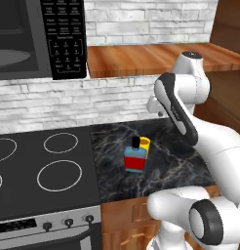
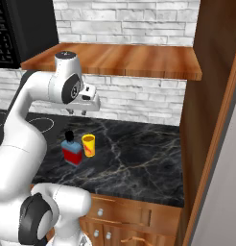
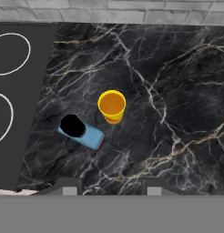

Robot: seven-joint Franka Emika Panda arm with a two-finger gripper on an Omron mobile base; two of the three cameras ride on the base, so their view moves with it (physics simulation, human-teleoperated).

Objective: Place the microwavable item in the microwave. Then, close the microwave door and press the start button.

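1. Gripper (image 2: pixel 77 112) hangs high over the marble counter (image 1: pixel 175 161), pointing down, in the upper-left part of the right base view. Its fingertips (image 3: pixel 69 187) sit well apart at the bottom of the hand view with nothing between them, so the jaws stand part open and empty.
2. Cup (image 3: pixel 112 106) stands upright on the counter, centre of the hand view, mouth up. Judgement: the hand is placed above it so the camera looks down into the mouth before a descent.
3. Cup contents: the interior shows plain orange-yellow; nothing is seen inside.
4. Bottle (image 3: pixel 83 132) stands just beside the cup, lower left of it in the hand view; whether they touch I cannot tell. In the left base view the bottle sits in front and hides part of the cup. Judgement: this closeness is the main risk, as a finger coming down on that side could knock the bottle.
5. Microwave (image 1: pixel 24 44) occupies the upper left of the left base view, well apart from the cup and above the stove (image 1: pixel 44 171). Its cavity is exposed with the grey turntable (image 1: pixel 10 57) bare, so it stands ready to receive the cup. Keypad (image 1: pixel 66 41) lies to the right of the cavity.
6. Progress, as a judgement: the pick is not yet made; placing, closing and starting all remain.
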